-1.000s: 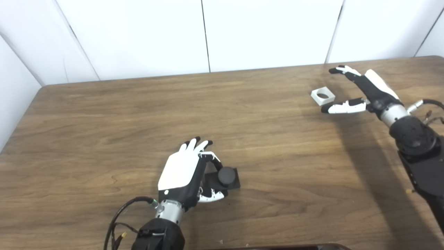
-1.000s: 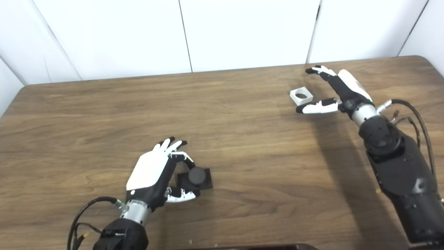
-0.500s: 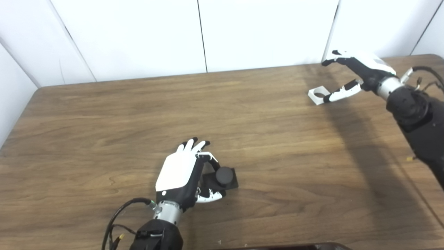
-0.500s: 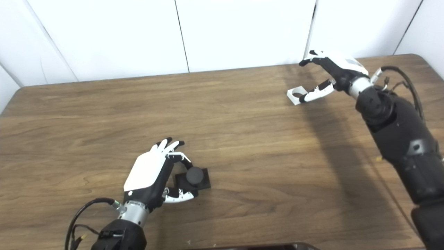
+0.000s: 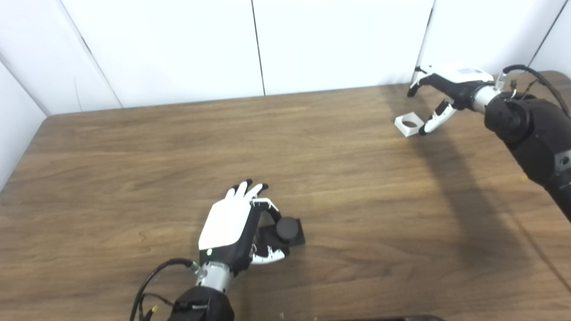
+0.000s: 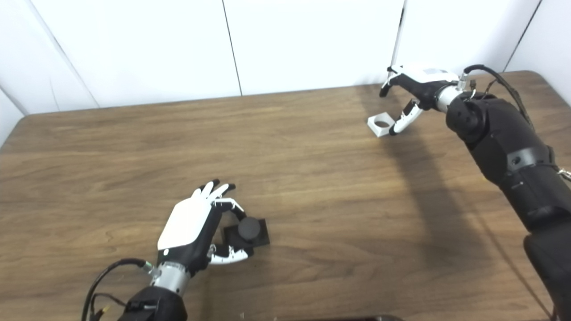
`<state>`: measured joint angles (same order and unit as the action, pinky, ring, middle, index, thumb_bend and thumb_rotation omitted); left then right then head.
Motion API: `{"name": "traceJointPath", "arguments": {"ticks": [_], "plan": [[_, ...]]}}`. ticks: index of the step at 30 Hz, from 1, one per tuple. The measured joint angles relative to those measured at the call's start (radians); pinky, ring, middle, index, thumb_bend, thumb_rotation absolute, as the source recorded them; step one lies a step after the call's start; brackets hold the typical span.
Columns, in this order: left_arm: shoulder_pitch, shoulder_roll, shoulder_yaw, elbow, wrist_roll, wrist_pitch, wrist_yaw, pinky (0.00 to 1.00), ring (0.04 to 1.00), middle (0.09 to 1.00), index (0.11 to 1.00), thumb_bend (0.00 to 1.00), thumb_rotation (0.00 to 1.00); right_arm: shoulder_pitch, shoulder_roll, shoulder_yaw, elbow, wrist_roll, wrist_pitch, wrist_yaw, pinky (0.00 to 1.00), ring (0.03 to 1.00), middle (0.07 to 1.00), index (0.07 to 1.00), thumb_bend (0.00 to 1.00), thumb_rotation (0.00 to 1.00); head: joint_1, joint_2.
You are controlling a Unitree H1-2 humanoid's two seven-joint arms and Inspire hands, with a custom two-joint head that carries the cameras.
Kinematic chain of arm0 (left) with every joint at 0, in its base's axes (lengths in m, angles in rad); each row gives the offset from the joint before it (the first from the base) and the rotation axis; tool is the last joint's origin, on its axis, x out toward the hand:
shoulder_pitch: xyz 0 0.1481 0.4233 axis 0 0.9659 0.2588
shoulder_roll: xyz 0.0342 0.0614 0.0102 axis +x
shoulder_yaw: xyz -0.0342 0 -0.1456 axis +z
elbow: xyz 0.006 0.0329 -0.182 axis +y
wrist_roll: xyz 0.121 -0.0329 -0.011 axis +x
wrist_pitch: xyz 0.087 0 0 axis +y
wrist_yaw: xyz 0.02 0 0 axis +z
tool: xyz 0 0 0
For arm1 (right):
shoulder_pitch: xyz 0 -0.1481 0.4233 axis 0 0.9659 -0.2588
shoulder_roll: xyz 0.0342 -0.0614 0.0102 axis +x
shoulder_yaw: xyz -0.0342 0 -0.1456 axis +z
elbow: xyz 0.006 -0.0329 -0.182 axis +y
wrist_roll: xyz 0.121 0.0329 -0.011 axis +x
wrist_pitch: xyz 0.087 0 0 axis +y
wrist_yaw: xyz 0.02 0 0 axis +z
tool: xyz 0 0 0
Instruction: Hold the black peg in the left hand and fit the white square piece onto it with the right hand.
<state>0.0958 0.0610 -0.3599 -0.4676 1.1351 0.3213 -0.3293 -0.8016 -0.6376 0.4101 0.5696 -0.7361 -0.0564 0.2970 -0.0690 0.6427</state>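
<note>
Wooden table (image 5: 134, 151) (white walls (image 5: 178, 44)).

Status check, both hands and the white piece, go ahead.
Left hand cupped around black peg, still on table. Right hand open over white square piece, not gripped. Nothing between them.

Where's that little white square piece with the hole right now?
The white square piece lies flat on the table at its far right, near the wall. The right hand hovers open just beside it, thumb tip close to its right edge.
</note>
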Motion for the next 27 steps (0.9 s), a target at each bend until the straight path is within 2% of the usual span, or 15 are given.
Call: {"name": "traceJointPath", "arguments": {"ticks": [10,27], "plan": [[0.000,-0.003,-0.001,0.000,0.005,0.004,0.001,1.00,1.000,0.928,0.493,0.51,0.06,-0.028,0.001,0.050,0.003,-0.051,-0.011,0.038,1.00,1.000,0.990,0.701,0.86,0.13,0.002,0.000],[0.000,-0.008,-0.005,0.000,0.022,0.008,0.003,1.00,1.000,0.921,0.493,0.51,0.06,-0.053,0.030,0.103,0.044,-0.117,-0.048,0.052,1.00,1.000,0.987,0.697,0.86,0.17,0.006,-0.002]]}}
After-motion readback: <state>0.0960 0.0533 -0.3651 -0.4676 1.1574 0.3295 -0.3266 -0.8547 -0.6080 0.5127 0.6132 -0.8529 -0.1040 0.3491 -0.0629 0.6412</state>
